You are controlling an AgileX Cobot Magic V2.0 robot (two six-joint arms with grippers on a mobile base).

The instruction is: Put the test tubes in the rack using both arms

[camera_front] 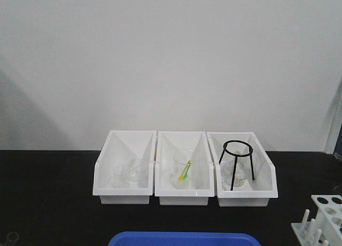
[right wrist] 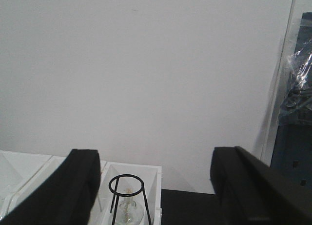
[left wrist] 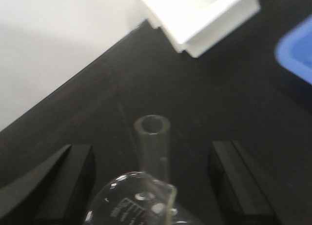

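Three bins (camera_front: pixel 183 199), rack (camera_front: pixel 327 216), left end effector (left wrist: pixel 151 154) spread, right end effector (right wrist: pixel 156 159) spread

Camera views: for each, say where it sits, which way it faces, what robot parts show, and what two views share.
Front view: in front of the black table, facing the wall over three white bins; no robot parts.
Left wrist: on the left arm, looking down at a glass tube inside the open left gripper.
Right wrist: on the right arm, facing the wall; open right gripper shows.
Shared: front and right wrist both see the black ring stand.
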